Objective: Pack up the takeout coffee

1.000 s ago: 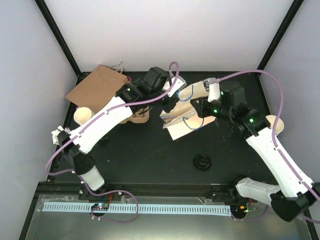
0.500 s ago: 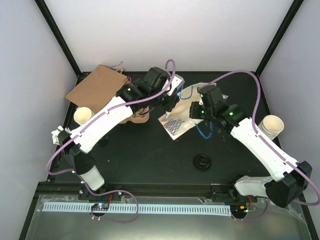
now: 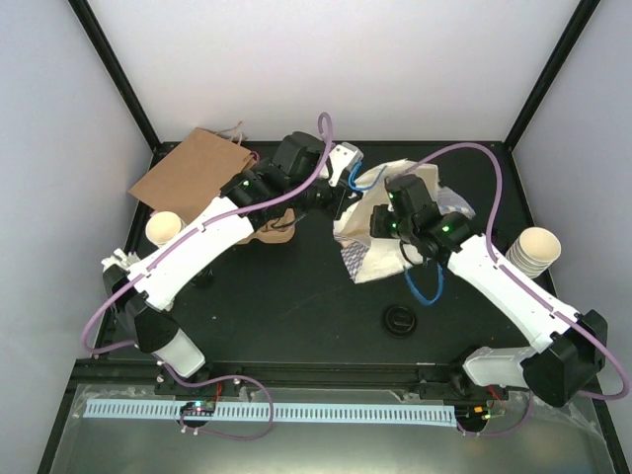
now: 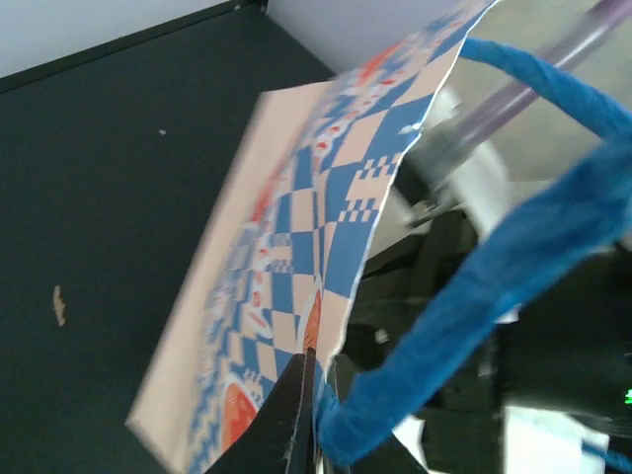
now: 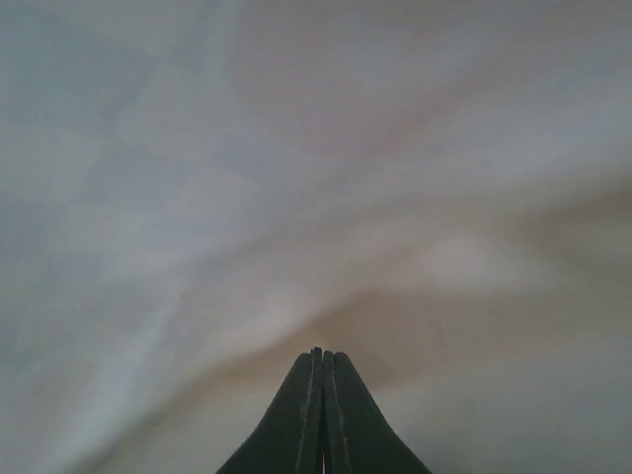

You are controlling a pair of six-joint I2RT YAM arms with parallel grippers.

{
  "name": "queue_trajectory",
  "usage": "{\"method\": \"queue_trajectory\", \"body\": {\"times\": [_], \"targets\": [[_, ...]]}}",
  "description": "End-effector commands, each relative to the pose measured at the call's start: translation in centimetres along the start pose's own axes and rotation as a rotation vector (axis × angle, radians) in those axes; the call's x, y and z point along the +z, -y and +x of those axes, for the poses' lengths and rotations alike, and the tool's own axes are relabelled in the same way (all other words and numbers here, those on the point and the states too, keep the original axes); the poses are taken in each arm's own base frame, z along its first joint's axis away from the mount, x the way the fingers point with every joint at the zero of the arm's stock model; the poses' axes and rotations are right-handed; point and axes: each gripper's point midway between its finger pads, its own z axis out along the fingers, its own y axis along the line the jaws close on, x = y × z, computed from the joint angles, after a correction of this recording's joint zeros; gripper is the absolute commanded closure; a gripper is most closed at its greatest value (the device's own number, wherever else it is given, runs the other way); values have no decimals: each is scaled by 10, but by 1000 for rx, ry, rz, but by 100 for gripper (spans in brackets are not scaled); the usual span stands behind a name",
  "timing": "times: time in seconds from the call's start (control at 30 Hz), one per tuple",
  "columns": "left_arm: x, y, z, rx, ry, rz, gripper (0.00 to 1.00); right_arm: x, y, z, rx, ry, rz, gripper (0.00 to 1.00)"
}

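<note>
Well, opening the bag looks to be the step in hand. The left hand (image 4: 307, 380) is pinched tight on the rim of the blue-checked paper bag (image 4: 296, 247), beside its blue cord handle (image 4: 474, 296). The right hand (image 5: 318, 367), fingers pressed together on nothing, faces pale paper, seemingly inside the bag. The takeout coffee (image 3: 400, 319), a black disc, sits apart on the worktop (image 3: 276, 306), lower middle of the overhead view. Next, I'd judge, the mouth needs spreading before fetching it.

White arms (image 3: 212, 245), black joints (image 3: 407, 197), purple cables (image 3: 474, 148)
</note>
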Motion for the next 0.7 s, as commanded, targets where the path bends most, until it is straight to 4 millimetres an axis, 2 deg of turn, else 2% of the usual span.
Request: {"method": "queue_trajectory", "body": {"times": [0.0,0.2,0.33,0.43,0.57,0.67], "targets": [[-23,28,-27,-2,108,119,98,5,-13,0,4,2,-65,99],[-16,33,-21,-53,114,166,98,-4,-19,-11,152,43,-101,99],[-28,35,-25,-67,162,174,99,2,4,-15,226,76,29,99],[-39,34,-28,-62,202,158,99,7,20,-12,262,35,163,99],[-47,23,-28,-57,238,86,99,10,34,-11,276,-5,297,99],[-52,12,-25,-51,244,22,98,13,38,-7,270,-19,323,99]]}}
